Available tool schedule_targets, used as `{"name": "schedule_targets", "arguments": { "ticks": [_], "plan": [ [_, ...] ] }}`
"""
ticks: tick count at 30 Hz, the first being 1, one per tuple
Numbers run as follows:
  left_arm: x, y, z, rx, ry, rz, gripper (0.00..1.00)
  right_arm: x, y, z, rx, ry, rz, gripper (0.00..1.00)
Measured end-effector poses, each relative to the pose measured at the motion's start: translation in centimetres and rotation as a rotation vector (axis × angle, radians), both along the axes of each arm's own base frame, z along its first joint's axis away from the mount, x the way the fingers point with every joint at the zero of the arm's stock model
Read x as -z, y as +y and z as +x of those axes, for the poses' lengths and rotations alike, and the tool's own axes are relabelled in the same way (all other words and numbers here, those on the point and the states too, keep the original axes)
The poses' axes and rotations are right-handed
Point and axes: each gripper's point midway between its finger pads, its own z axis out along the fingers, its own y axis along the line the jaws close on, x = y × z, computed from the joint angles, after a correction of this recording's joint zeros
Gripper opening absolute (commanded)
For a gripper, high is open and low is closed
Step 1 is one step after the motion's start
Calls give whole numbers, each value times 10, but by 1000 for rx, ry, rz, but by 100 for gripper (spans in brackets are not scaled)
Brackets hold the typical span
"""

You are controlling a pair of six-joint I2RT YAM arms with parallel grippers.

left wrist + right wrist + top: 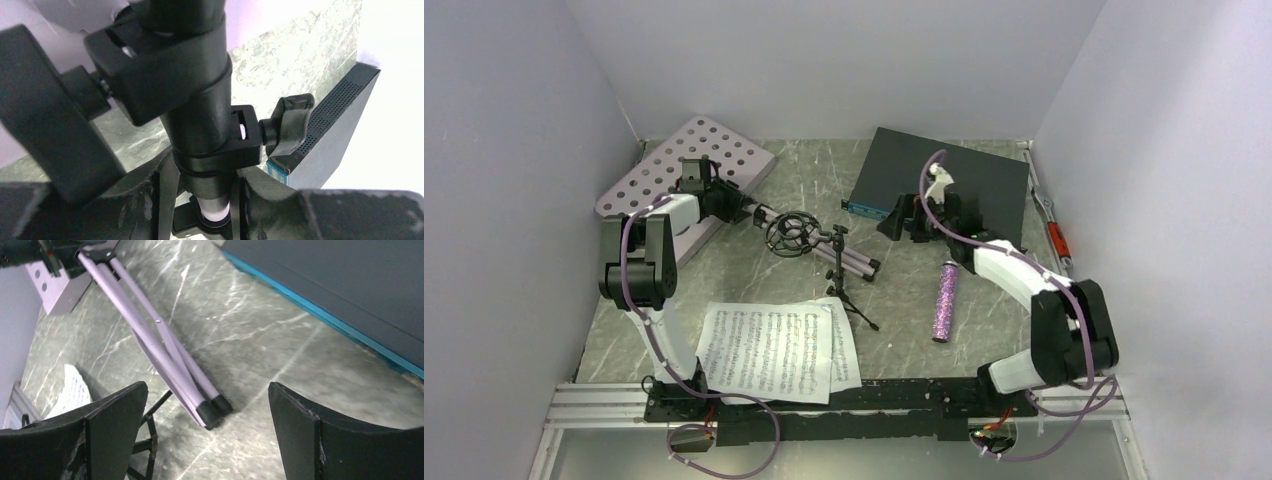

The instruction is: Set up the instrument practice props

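Nearest the arm bases lie the two white sheet-music pages [769, 350], flat and overlapping, well in front of the pale lilac music stand [724, 155]. The glittery purple microphone [946, 300] lies on its side on the marbled table [894, 330], off to the right of the stand's folded legs and apart from them. The small black tripod stand [836, 258] is upright right beside those legs, its ring mount reaching over them.

The music stand itself is down on the table at the far left, its perforated desk against the wall and its legs folded together, reaching toward the middle. The left gripper [205, 200] is closed on the black collar where the desk meets the shaft, fingers [145, 200] pressed to either side of it. The right gripper [206, 387] hangs just beyond the stand's capped feet, jaws spread wide with nothing between them. Farthest off, to the right of the stand, sits the flat dark box [954, 180].
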Motion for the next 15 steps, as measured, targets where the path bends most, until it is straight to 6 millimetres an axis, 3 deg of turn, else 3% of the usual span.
{"name": "schedule_targets", "arguments": {
  "ticks": [8, 12, 15],
  "plan": [
    [-1, -1, 0, -14, 5, -15, 3, 19, 59, 9, -203, 57, 14, 80],
    [-1, -1, 0, -15, 6, -16, 4, 42, 79, 5, -280, 114, 39, 76],
    [-1, -2, 1, -14, 6, -12, 14, 54, 93, -1, -332, 152, 56, 76]
  ]
}}
